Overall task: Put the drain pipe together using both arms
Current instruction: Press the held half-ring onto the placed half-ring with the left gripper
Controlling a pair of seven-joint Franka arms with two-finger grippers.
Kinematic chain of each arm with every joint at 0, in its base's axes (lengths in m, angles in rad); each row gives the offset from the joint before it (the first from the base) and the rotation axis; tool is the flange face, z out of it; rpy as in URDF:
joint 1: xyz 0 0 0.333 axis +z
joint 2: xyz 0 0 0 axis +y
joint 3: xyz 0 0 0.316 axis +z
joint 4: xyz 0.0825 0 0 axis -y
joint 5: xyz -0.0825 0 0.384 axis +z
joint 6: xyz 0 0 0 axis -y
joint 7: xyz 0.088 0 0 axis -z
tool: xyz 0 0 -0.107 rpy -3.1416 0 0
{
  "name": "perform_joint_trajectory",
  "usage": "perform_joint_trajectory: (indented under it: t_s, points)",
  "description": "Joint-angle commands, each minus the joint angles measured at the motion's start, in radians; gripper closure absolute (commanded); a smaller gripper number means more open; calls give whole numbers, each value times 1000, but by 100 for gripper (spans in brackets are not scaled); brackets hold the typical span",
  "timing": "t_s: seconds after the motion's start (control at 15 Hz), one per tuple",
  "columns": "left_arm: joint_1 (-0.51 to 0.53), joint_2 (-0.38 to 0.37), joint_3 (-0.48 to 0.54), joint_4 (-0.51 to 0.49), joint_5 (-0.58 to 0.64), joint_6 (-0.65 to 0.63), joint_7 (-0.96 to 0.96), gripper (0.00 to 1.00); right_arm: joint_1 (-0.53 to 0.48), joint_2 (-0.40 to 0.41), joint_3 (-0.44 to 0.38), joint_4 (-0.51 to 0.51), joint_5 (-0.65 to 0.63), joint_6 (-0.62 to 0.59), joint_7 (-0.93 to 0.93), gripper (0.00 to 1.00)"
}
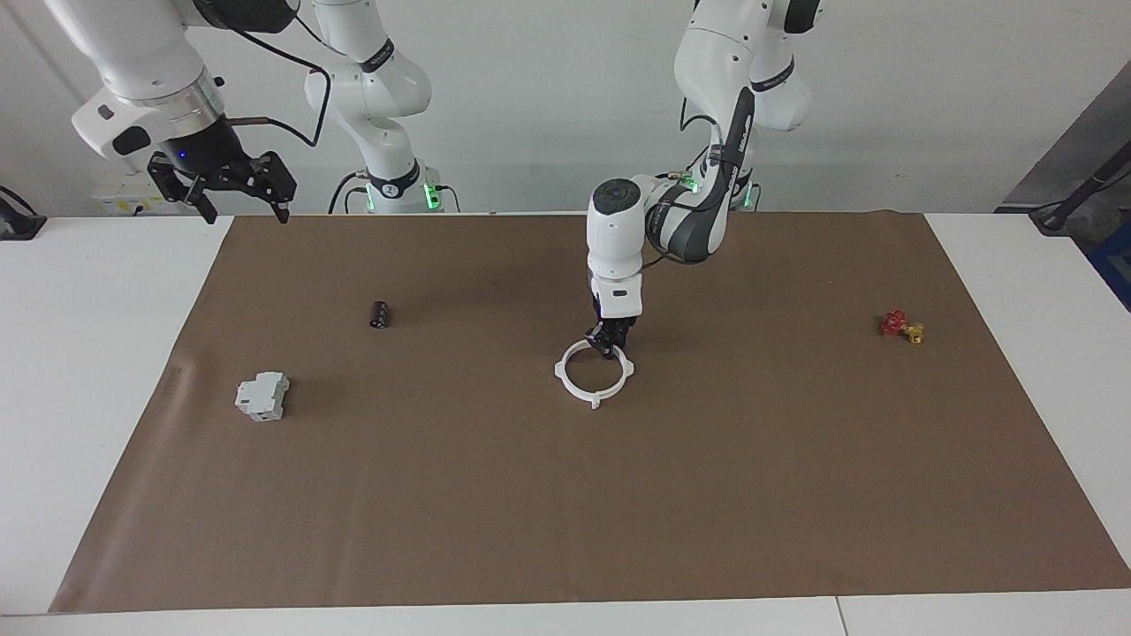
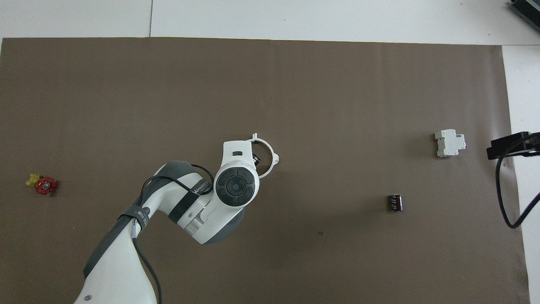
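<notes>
The drain pipe (image 1: 562, 372) lies on the brown mat near the table's middle as one closed white ring with small outward tabs. My left gripper (image 1: 610, 346) points straight down onto the part of the ring's rim nearest the robots, and its fingers are opening at that rim. In the overhead view the left arm's wrist covers most of the ring (image 2: 275, 159), and only a black bit of the left gripper (image 2: 256, 160) shows. My right gripper (image 1: 239, 190) hangs open and empty, high over the right arm's end of the table, and waits. It also shows in the overhead view (image 2: 506, 145).
A grey-white boxy block (image 1: 262, 396) (image 2: 449, 142) and a small black cylinder (image 1: 380, 314) (image 2: 395, 202) lie toward the right arm's end. A red-and-yellow valve piece (image 1: 901, 325) (image 2: 42, 184) lies toward the left arm's end. The brown mat (image 1: 565, 512) covers most of the table.
</notes>
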Motion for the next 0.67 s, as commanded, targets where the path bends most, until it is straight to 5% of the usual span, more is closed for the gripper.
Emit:
perform_joint_trajectory:
  t_s: [0.0,0.6]
  points:
    - [-16,3,11,8,25,-17,-21,0,-9,-7,5,-2,23,-9,5,0]
    - [31,-2,12,40,25,-89,75,0,-9,-7,5,-2,23,-9,5,0]
